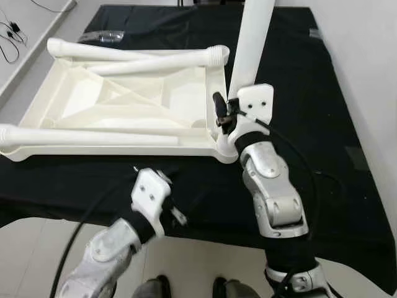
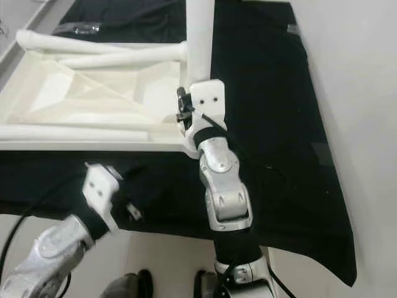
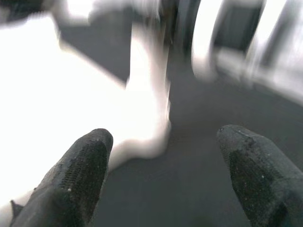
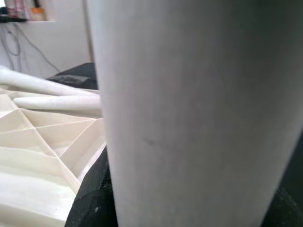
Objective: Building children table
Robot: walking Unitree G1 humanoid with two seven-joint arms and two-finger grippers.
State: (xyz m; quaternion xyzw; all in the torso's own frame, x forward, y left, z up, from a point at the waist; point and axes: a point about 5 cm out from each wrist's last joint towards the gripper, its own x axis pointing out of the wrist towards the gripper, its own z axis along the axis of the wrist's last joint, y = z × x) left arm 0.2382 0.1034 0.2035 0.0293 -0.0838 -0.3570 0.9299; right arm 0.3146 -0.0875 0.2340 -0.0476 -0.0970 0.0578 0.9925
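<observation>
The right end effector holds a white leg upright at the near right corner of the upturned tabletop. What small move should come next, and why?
Probably turn the upright leg a little about its own axis to seat it. The right end effector grips it just above the corner socket of the tabletop, three other legs lie unfitted on it, and the left end effector hangs open near the cloth.

Smooth white plastic tabletop [image 1: 74, 87], matt black cloth [image 1: 310, 93]
</observation>
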